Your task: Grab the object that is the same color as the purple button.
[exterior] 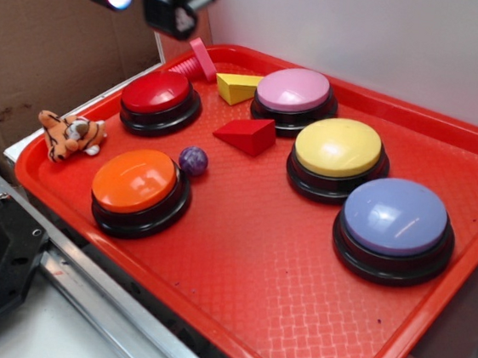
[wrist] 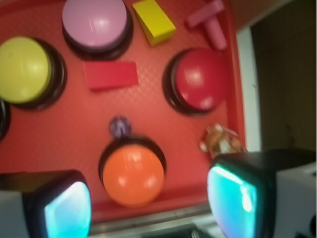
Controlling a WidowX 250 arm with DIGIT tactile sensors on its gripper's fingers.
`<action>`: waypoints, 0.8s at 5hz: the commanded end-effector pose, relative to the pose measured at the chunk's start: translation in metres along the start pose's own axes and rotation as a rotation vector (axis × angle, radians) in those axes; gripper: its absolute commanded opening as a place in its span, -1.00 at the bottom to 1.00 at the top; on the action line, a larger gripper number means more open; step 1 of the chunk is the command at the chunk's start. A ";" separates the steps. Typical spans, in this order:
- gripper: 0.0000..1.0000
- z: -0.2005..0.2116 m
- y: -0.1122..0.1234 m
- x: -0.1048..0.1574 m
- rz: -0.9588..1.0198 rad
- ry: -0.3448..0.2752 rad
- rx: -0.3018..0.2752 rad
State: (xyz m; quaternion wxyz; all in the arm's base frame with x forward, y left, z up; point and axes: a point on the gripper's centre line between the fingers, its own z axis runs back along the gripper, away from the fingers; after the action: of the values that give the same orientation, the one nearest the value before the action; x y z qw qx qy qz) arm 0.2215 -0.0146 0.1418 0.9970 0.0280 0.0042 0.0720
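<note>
The purple ball is seen on the red tray, just beside the orange button. Nothing has been picked up yet. The claw is held wide apart, high above. Next, it must be lowered around the little ball.

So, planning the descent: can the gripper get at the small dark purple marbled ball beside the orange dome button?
Probably yes: the small purple marbled ball lies uncovered, though the orange dome button crowds the gripper.
</note>
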 end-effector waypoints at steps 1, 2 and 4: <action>1.00 -0.034 -0.003 0.011 0.042 -0.063 -0.024; 1.00 -0.056 -0.004 0.014 0.022 -0.049 -0.041; 1.00 -0.091 -0.012 0.016 -0.026 -0.033 0.005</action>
State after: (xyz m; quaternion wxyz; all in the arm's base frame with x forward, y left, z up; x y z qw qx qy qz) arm 0.2333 -0.0175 0.0432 0.9972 0.0332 0.0047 0.0663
